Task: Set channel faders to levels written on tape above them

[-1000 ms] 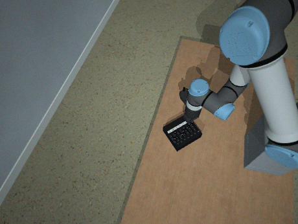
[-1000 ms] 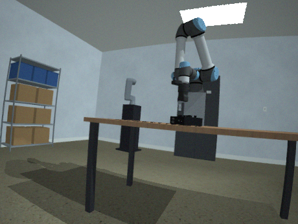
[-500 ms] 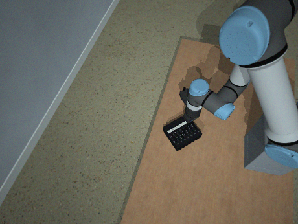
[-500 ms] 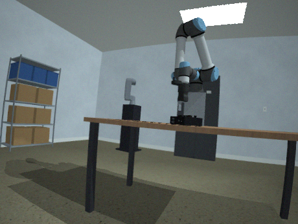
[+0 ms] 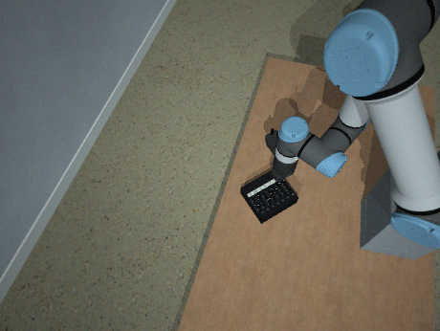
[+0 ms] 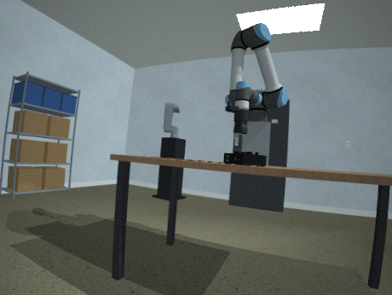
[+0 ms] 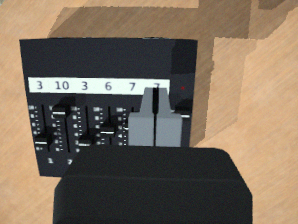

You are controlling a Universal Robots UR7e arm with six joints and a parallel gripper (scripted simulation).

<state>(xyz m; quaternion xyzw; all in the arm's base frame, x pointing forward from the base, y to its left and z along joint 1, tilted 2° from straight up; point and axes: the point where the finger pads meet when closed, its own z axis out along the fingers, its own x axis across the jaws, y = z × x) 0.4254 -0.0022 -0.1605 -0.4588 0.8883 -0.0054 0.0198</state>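
The black lighting desk (image 5: 279, 207) (image 6: 251, 159) (image 7: 107, 56) stands flat on the wooden table (image 5: 311, 287) (image 6: 319, 174). In the wrist view its white tape (image 7: 87, 86) reads 3, 10, 3, 6, 7; a further 7 is partly hidden behind my fingers. Several channel faders show below the tape, with caps at differing heights, for instance a low one (image 7: 41, 143) and a high one (image 7: 59, 112). My gripper (image 7: 155, 101) (image 5: 279, 178) (image 6: 237, 144) is shut and empty, pointing straight down. It hangs just above the right part of the desk, over the rightmost channels and beside a red dot (image 7: 184, 87).
The robot's grey base block (image 5: 378, 230) stands on the table right of the desk. The table's left edge runs close to the desk in the top view. In the exterior view a dark stand with a grey arm (image 6: 172, 124) and a shelf of boxes (image 6: 40, 136) are behind.
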